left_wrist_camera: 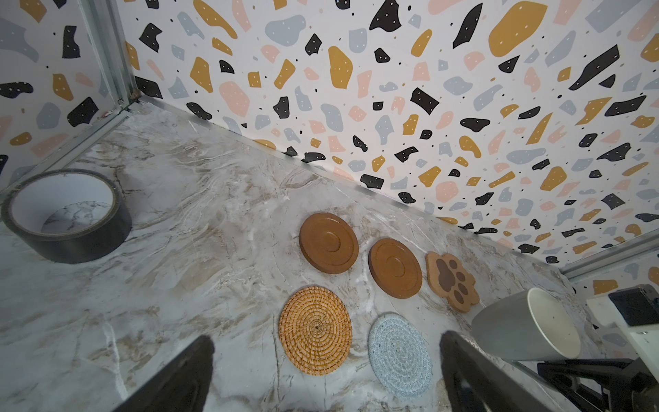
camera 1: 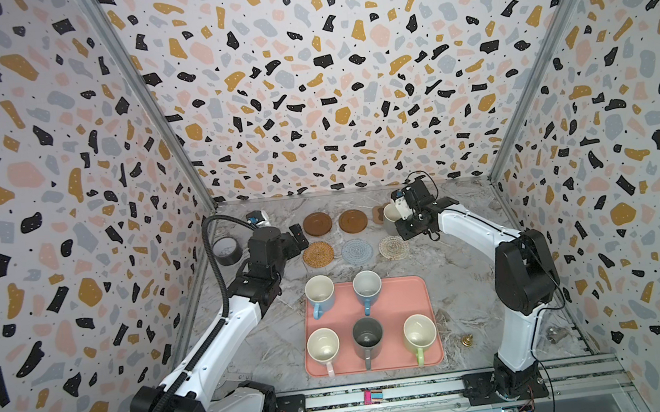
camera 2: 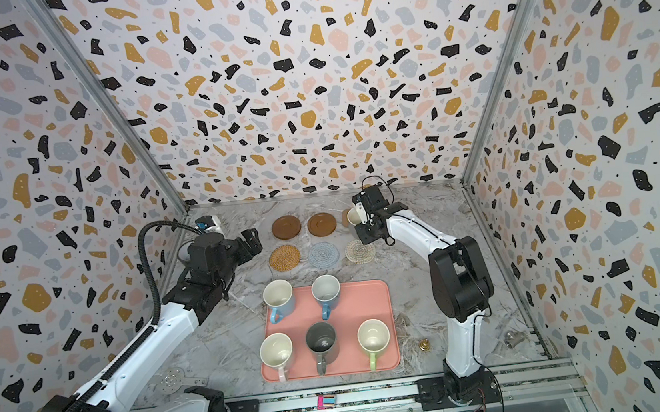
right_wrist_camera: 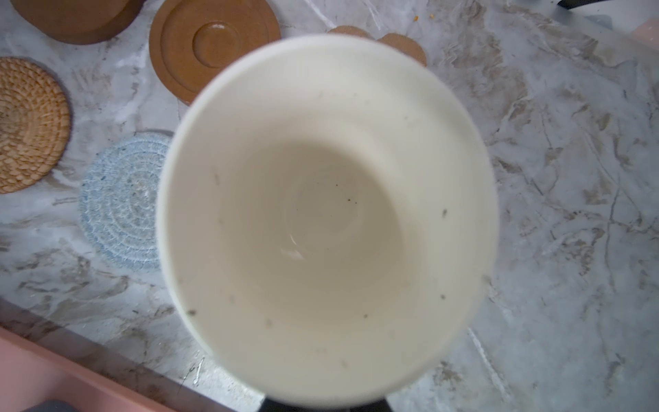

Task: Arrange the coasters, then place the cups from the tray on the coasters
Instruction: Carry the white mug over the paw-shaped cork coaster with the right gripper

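Six coasters lie in two rows at the back: two brown wooden discs (camera 1: 317, 223) (camera 1: 353, 221), a paw-shaped one (left_wrist_camera: 451, 281), a rattan round (camera 1: 318, 253), a pale blue round (camera 1: 357, 250) and a cream round (camera 1: 393, 247). My right gripper (camera 1: 403, 219) is shut on a grey-beige cup (camera 1: 389, 213), held above the paw coaster. Its cream inside (right_wrist_camera: 326, 214) fills the right wrist view. The pink tray (camera 1: 397, 304) carries light blue (camera 1: 320, 293), deeper blue (camera 1: 367, 288), pale pink (camera 1: 323, 347), dark grey (camera 1: 368, 336) and light green (camera 1: 420, 333) cups. My left gripper (left_wrist_camera: 326, 342) hangs open left of the rattan coaster.
A dark grey tape roll (camera 1: 228, 251) stands by the left wall. A small brass object (camera 1: 466, 341) and a small metal piece (camera 1: 553, 335) lie right of the tray. Patterned walls close in the back and both sides.
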